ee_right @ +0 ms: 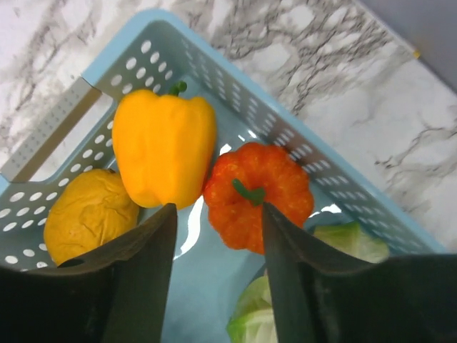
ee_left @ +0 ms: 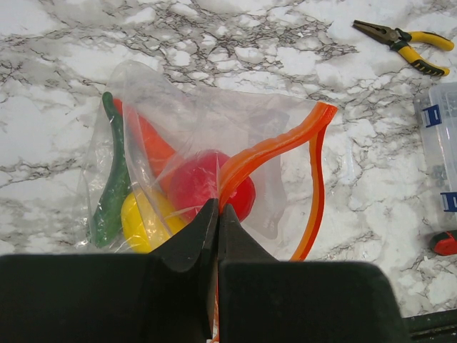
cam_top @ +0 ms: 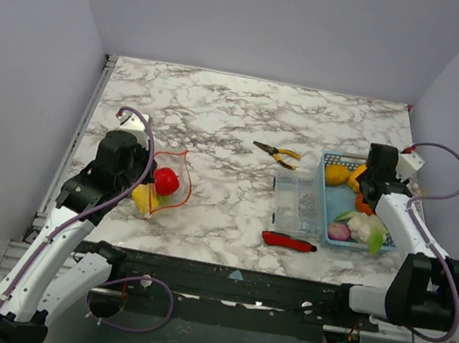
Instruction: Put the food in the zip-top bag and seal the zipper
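Four foods (ee_left: 203, 187) in zip-top bag (ee_left: 178, 114), left tool (ee_left: 217, 214) pinching its zipper (ee_left: 314, 186), right tool (ee_right: 218, 211) spread over basket (ee_right: 132, 53)

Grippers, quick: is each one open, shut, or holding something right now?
Left gripper: shut on the zipper.
Right gripper: open, empty, above the basket.

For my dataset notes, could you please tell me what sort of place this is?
Probably a robot test cell, not a kitchen: plain grey walls box in a marble-patterned tabletop, with toy vegetables in a blue basket and pliers nearby.
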Controlling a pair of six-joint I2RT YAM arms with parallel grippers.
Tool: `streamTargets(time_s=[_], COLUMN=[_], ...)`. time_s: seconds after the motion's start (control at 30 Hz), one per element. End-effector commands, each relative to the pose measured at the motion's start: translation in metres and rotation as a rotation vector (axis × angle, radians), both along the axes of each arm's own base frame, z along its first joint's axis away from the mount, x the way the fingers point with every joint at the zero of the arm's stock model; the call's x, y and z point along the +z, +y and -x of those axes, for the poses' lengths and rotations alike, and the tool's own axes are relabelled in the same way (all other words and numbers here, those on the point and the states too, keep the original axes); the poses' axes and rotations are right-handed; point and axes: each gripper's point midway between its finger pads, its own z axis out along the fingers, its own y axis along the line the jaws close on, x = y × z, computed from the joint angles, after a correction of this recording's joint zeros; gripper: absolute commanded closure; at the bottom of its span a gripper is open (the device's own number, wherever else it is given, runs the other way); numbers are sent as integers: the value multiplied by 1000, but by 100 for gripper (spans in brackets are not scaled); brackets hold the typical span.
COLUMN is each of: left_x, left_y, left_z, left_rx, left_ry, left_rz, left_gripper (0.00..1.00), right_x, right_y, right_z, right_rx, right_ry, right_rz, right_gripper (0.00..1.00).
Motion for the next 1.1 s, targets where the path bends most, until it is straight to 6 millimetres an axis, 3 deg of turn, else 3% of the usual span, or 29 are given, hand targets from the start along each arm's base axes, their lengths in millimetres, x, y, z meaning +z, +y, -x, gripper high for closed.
streamTargets(time_s=[0.0,0.13,0.3,0.5,0.67,0.9,1.07], left_x=[11,10,10,9,7,7,7], left_y=[-4,-4,-5,-6,-7,-6,-5], left_z=[-1,-1,-1,-2,-4,-3,-3], left_rx=[-19,-22,-24,-27,-31,-26,-22], left_ry=[-32,-29,-29,-22,-12,-11,-13], left_rz=[16,17,19,19,19,15,13], left_gripper=[100,100,100,100,100,100,100], right_x=[-16,-26,-42,-34,-25,-65,-87], right_y=[4,3,1,-2,3,9,11], right_z=[-20,-39,-51,-53,-57,-72,-67], right_rx=[15,37,51,63,97,106,88], right_ry=[2,-7,44,38,-22,66,113], right_rz=[-42,-75,-58,-29,-39,-86,-110], right_gripper=[43,30,28,30,21,18,25])
